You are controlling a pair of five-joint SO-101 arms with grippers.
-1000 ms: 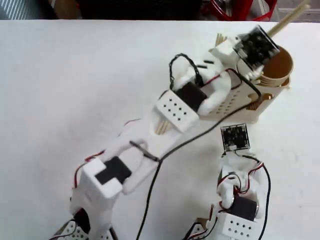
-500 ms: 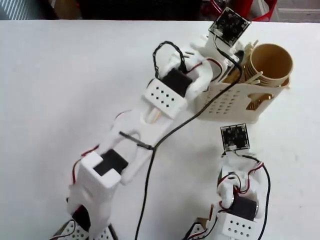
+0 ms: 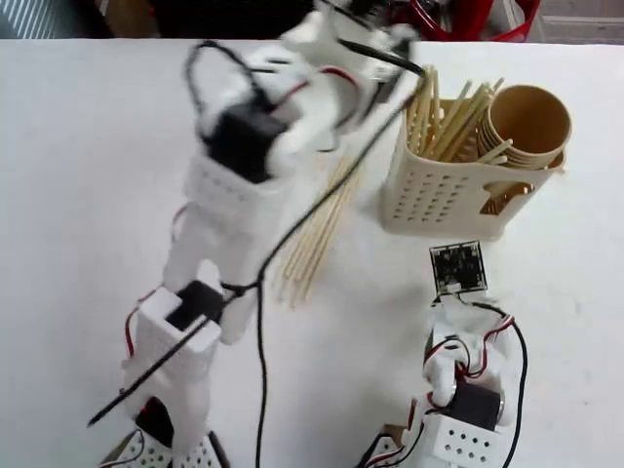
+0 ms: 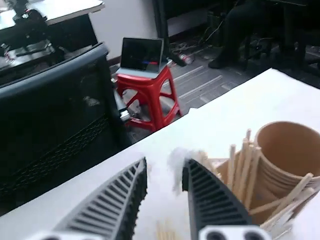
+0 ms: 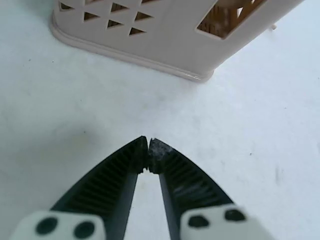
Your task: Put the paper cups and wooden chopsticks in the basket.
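Basket (image 3: 444,200): cream, perforated, upright on the white table (image 3: 88,146), far right side. Cups (image 3: 526,122): nested stack of brown paper cups, standing in the basket's right end. Chopsticks (image 3: 450,115): a bundle leaning in the basket's left part, touching the cups. Loose sticks (image 3: 317,234): a second lot, lying on the table just left of the basket. Left gripper (image 4: 165,167): jaws apart, nothing between them, high over the table's far edge beside the basket. Right gripper (image 5: 149,142): tips pressed together, empty, low over the table near the basket's front wall.

Matt plastic basket (image 3: 439,200), wooden chopsticks (image 3: 312,249)
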